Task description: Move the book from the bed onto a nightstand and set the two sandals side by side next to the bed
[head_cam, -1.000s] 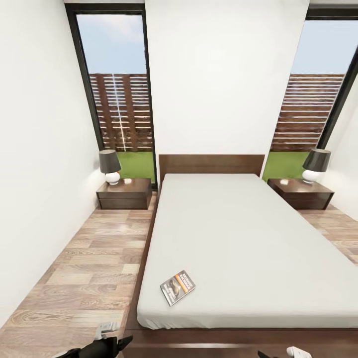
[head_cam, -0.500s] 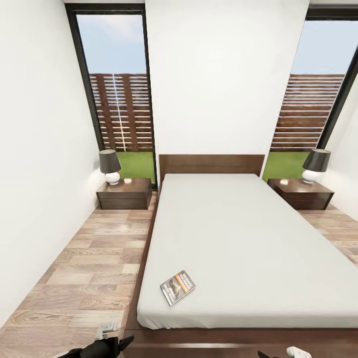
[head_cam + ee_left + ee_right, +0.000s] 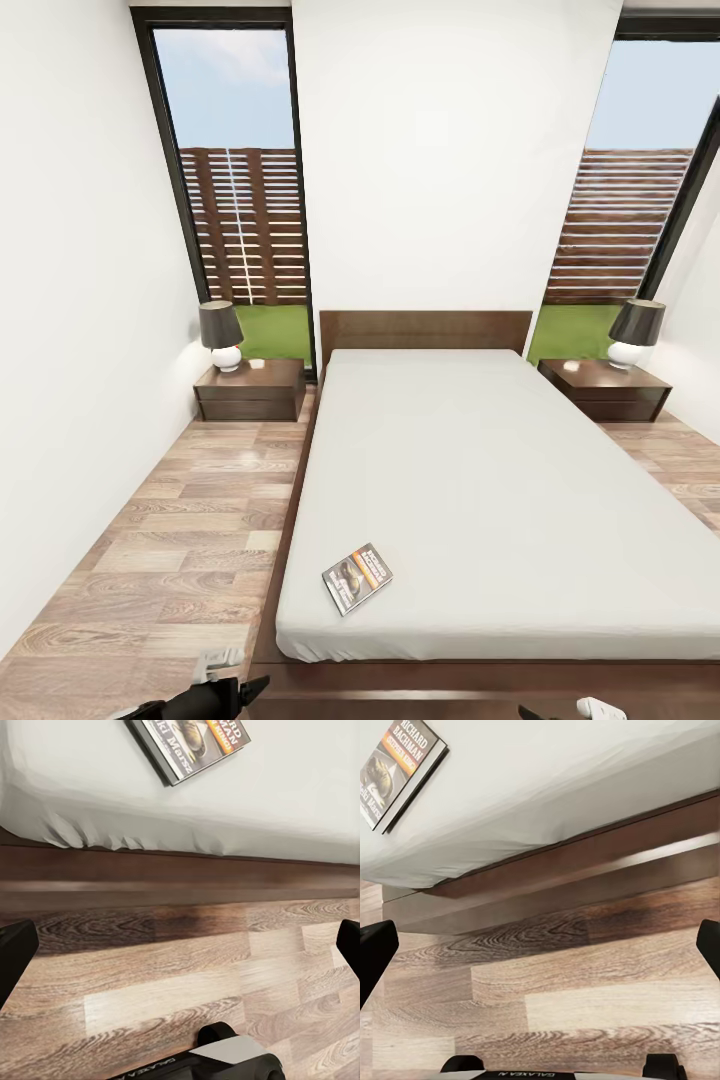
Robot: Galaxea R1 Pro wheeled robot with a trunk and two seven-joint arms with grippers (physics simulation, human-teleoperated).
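The book, a dark paperback with an orange band, lies flat on the light grey mattress of the bed, near its foot and left edge. In the left wrist view the book rests beyond the mattress edge and the dark frame. My left gripper hangs open over the wood floor, its black fingers far apart. The right wrist view has the book farther off, and my right gripper is open above the floor too. The sandals are out of view.
A dark nightstand with a lamp stands left of the headboard, and another nightstand with a lamp stands to the right. Wood floor runs along the bed's left side beside a white wall. Tall windows flank the headboard.
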